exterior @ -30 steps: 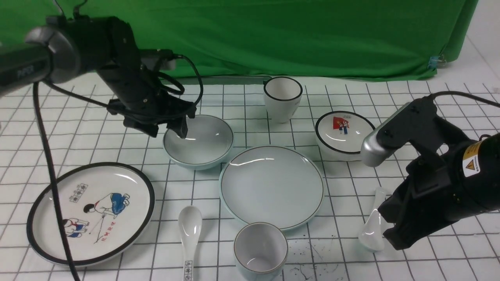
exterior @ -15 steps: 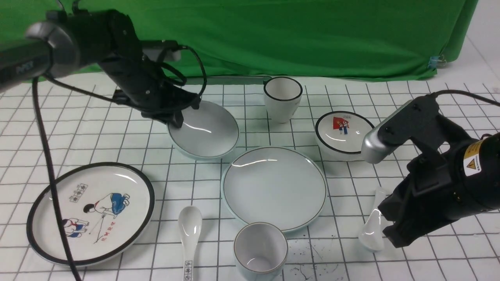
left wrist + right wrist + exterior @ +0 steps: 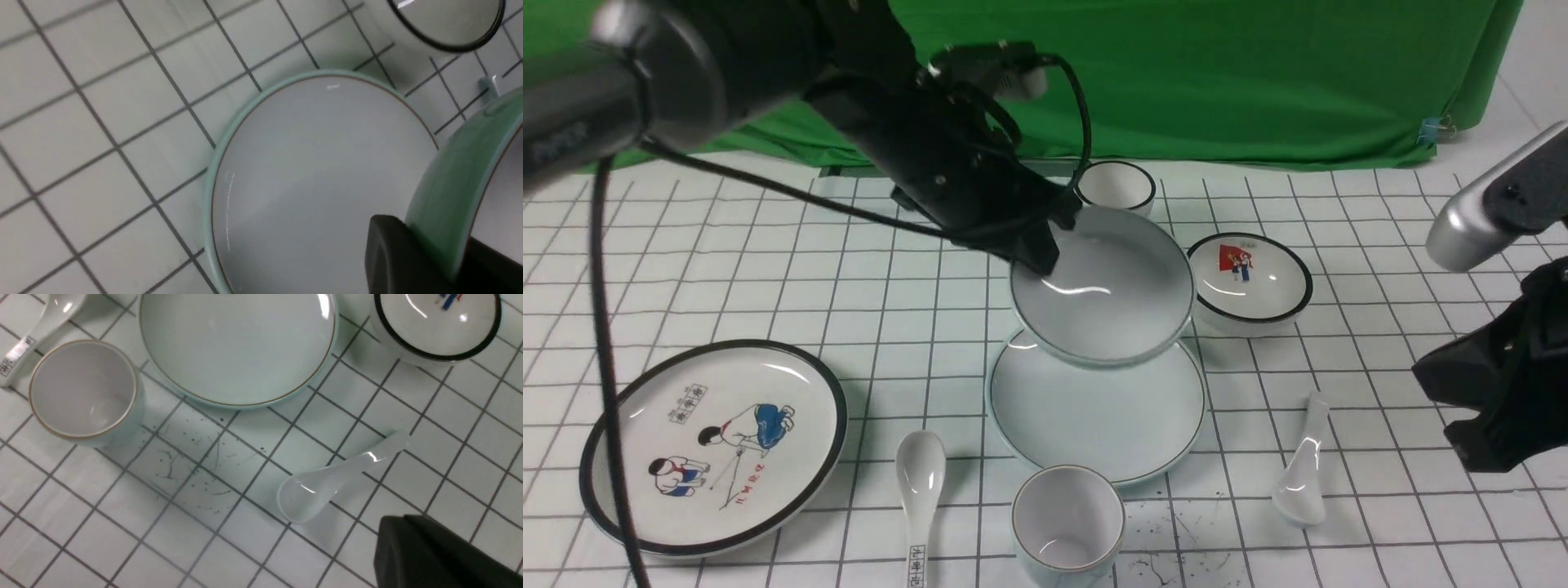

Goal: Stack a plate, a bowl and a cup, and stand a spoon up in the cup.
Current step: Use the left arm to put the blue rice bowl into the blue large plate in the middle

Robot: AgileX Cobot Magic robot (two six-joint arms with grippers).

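While bowl (image 3: 1111, 302) overlaps plate (image 3: 1094, 416), far rim hidden.

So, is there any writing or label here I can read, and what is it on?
None can be read clearly.
White lettering on the left arm: blurred.
Black and red characters on the picture plate: too small.
Black characters on the handle of the marked spoon: too small.

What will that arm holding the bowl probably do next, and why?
Probably lower the bowl level onto the plate: the left gripper grips its rim, and it hangs tilted over the plate's far part, not yet resting there.
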